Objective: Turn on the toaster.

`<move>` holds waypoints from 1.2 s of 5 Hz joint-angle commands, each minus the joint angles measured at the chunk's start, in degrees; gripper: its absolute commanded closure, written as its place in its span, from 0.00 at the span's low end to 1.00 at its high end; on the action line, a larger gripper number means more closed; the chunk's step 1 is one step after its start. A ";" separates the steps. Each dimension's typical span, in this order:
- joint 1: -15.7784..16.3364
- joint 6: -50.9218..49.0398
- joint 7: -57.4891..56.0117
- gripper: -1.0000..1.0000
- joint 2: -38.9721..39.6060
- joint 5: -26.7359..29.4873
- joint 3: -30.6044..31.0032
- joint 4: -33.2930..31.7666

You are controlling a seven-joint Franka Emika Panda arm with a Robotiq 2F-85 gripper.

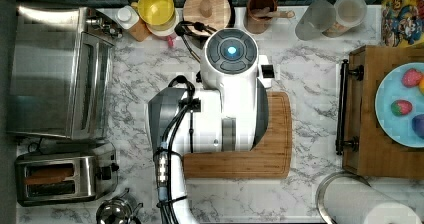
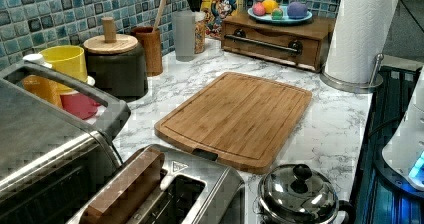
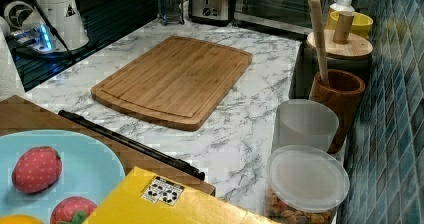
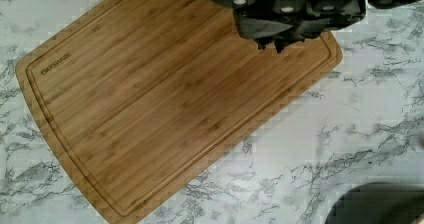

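toaster [image 1: 60, 178] well off toward the top view's lower left; end effector [image 4: 274, 40] over cutting board [image 4: 165, 99], holding nothing, opening cannot tell.

The arm [image 1: 220, 109] hangs over the cutting board [image 1: 270, 159]; toaster [image 1: 62, 178] well apart.

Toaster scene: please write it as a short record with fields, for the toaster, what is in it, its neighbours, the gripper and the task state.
toaster: in the top view's lower left corner, on the marble counter
slot content: a brown slice in one slot
lever: black, on the end facing the board
neighbours: toaster oven beside it, small lidded pot near it
gripper: above the board, away from the toaster
task state: not yet started
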 commanded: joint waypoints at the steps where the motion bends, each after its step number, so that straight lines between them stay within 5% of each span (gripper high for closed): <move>1: 0.32 0.21 -1.08 1.00 0.01 0.09 0.36 -0.03; 6: 5.05 11.23 -18.61 1.00 -5.17 7.39 11.77 -15.06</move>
